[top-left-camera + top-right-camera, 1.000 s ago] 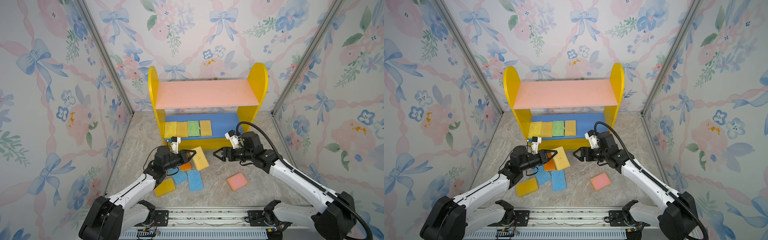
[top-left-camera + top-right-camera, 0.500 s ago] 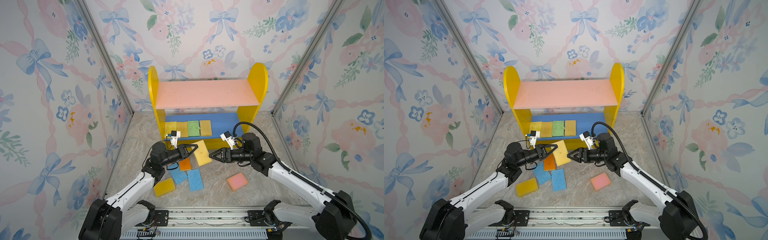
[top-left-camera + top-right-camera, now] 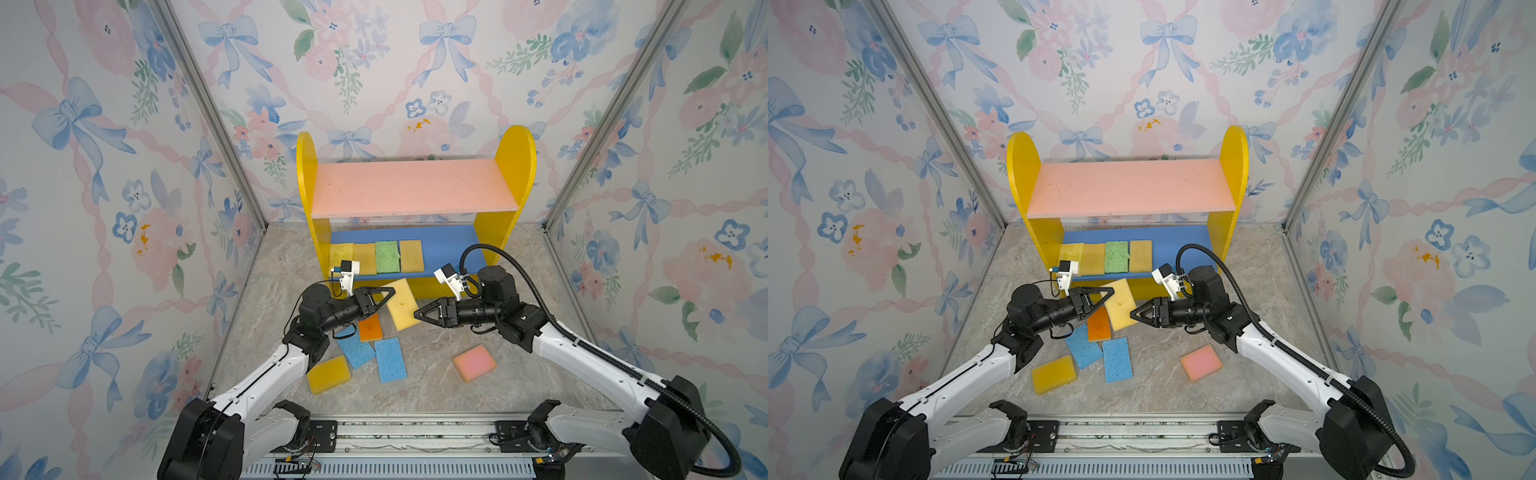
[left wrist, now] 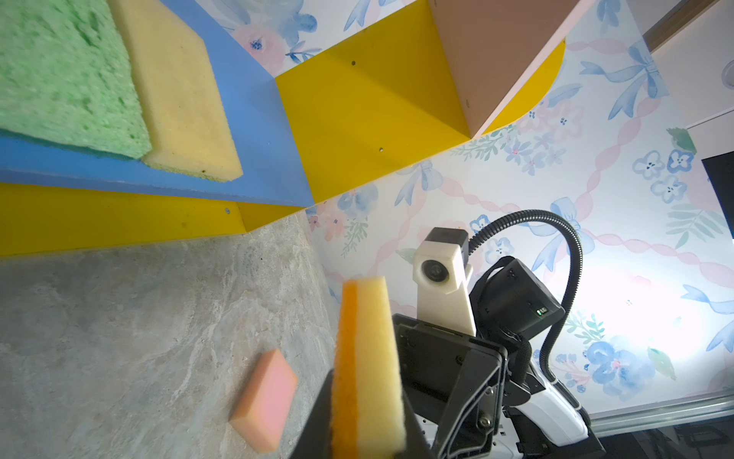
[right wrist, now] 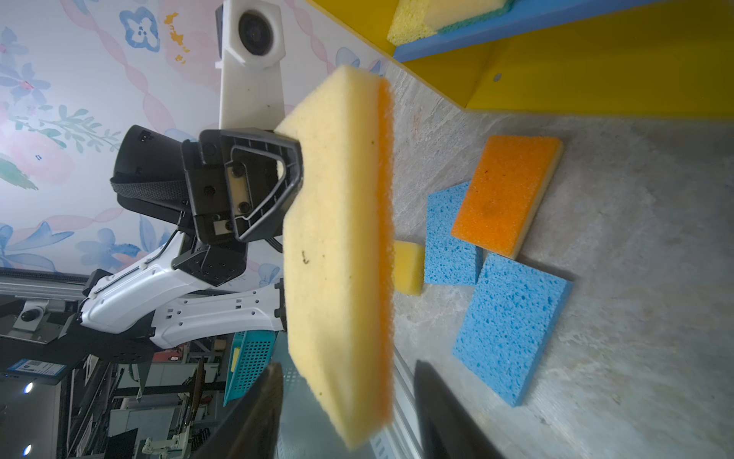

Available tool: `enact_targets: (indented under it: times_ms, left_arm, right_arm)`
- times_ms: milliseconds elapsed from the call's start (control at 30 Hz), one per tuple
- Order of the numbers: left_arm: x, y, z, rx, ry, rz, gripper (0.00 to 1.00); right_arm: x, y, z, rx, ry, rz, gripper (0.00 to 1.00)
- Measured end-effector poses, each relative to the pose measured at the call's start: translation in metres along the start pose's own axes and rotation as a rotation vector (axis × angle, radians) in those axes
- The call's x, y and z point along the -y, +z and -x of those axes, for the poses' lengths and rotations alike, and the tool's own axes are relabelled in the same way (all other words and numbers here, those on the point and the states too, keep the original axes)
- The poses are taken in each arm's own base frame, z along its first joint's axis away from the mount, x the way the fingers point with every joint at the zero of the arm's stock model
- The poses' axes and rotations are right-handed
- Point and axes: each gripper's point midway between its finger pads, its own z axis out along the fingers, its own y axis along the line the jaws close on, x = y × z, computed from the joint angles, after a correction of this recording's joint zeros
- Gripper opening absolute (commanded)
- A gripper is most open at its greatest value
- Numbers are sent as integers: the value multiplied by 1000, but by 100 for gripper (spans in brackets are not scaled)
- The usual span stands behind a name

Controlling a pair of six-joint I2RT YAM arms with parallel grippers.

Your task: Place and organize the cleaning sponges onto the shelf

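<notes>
Right wrist view: left jaws clench porous, orange-backed yellow sponge [image 5: 337, 238]; right jaws gape astride it.

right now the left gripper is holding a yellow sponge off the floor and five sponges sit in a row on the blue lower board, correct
Not five, four: both top views show a pale yellow sponge, tan sponge, green sponge and second tan sponge in a row on the blue lower board. The left gripper does hold a yellow sponge off the floor.
</notes>
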Motion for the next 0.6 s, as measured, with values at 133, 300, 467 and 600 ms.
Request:
enact_targets:
  times_ms: [133,300,467,600]
  left_arm:
    - [0,0,0,0,-2,0,19]
    - [3,-1,1,3,4,-7,19]
    - [6,-3,2,11,12,-14,19]
    - [7,-3,3,14,13,-19,35]
  right_arm:
    - [-1,0,1,2,0,1,37]
    - [-3,0,2,3,3,4,30]
    - [-8,0,3,2,-7,12,25]
    - [-8,0,3,4,-7,11,23]
